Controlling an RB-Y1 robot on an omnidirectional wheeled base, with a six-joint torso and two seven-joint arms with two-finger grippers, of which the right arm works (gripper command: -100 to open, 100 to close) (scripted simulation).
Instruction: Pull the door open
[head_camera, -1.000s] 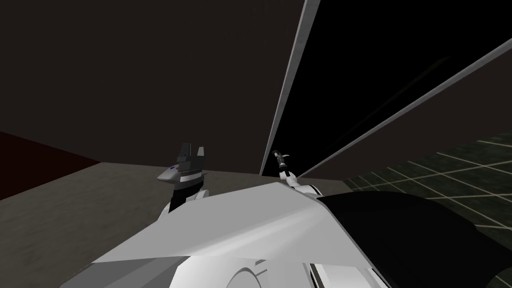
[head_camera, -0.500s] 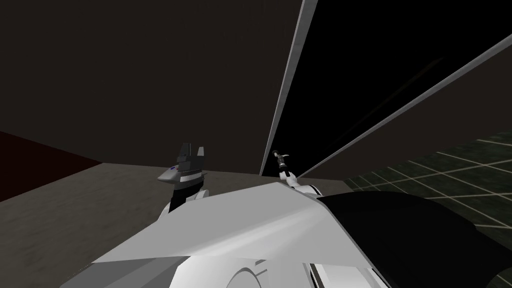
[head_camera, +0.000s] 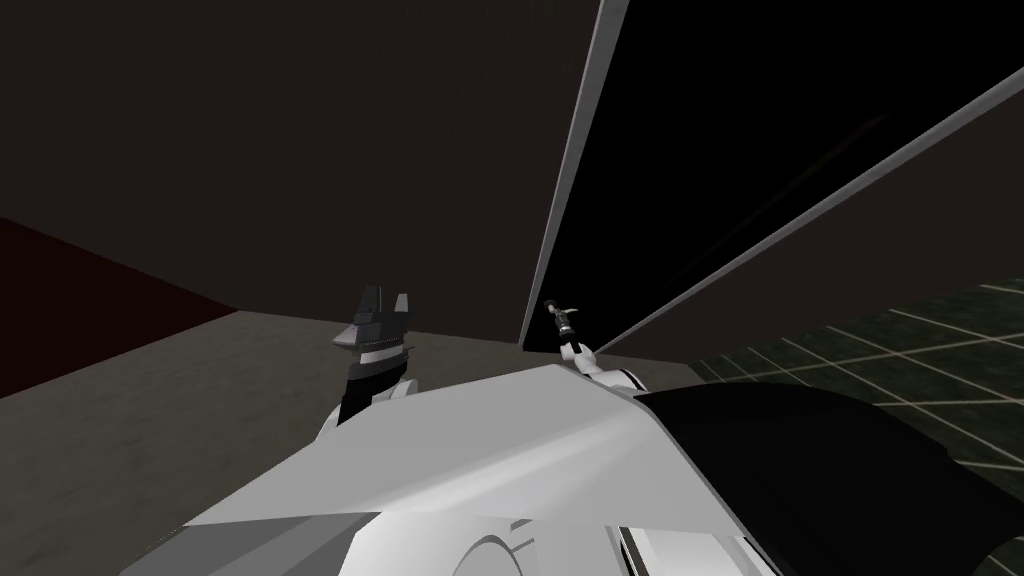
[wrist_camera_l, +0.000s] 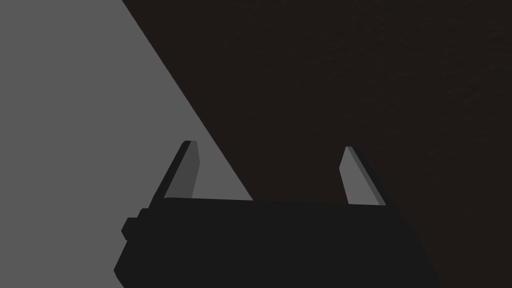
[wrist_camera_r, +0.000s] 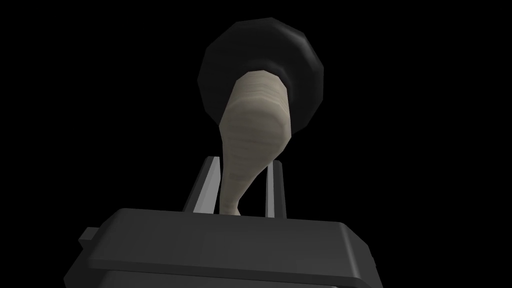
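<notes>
Right wrist view: my right pincer (wrist_camera_r: 243, 164) is clenched on the pale door handle (wrist_camera_r: 255, 115) with a round black base (wrist_camera_r: 305, 75). Head view: the grey door edge (head_camera: 575, 170) rises at 12 o'clock from it. My left pincer (head_camera: 387, 297), at 9 o'clock, stands spread.

Perhaps a house: door (head_camera: 400, 150), tiled floor (head_camera: 900, 350).

- You see one pale beige lever handle (wrist_camera_r: 252, 135) and one round black base plate (wrist_camera_r: 306, 65).
- Two dark box grippers: left gripper (wrist_camera_l: 269, 145), right gripper (wrist_camera_r: 243, 161).
- Two slanted light grey strips (head_camera: 573, 160) (head_camera: 820, 210).
</notes>
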